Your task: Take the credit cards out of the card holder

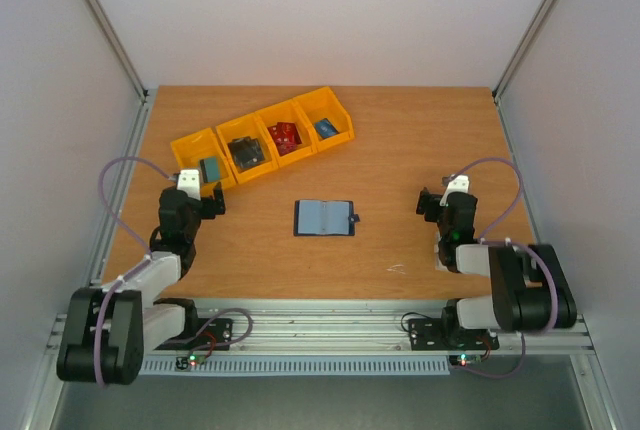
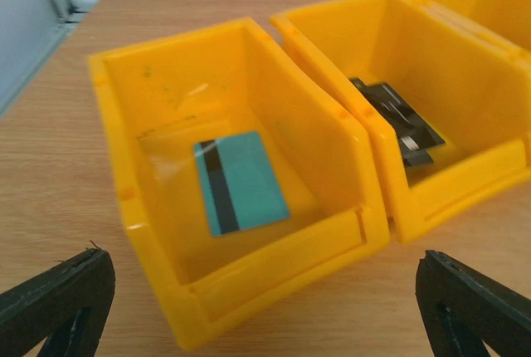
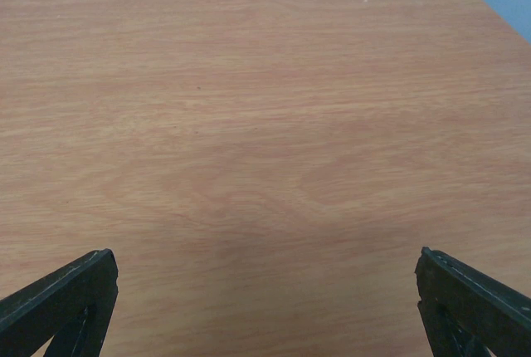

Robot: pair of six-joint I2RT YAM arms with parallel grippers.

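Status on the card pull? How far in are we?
Done-looking: card holder lies open mid-table; a teal card sits in the end yellow bin, red cards in another. In hand: nothing, left gripper and right gripper both open, empty. Left: can't tell whether any cards remain in the pockets.

left arm showing black joints, pale grey links | right arm matching | lavender cables looping off white wrist blocks | fingers showing black, wedge-shaped | base lights glowing green, red

Overhead, left wrist share yellow bins.
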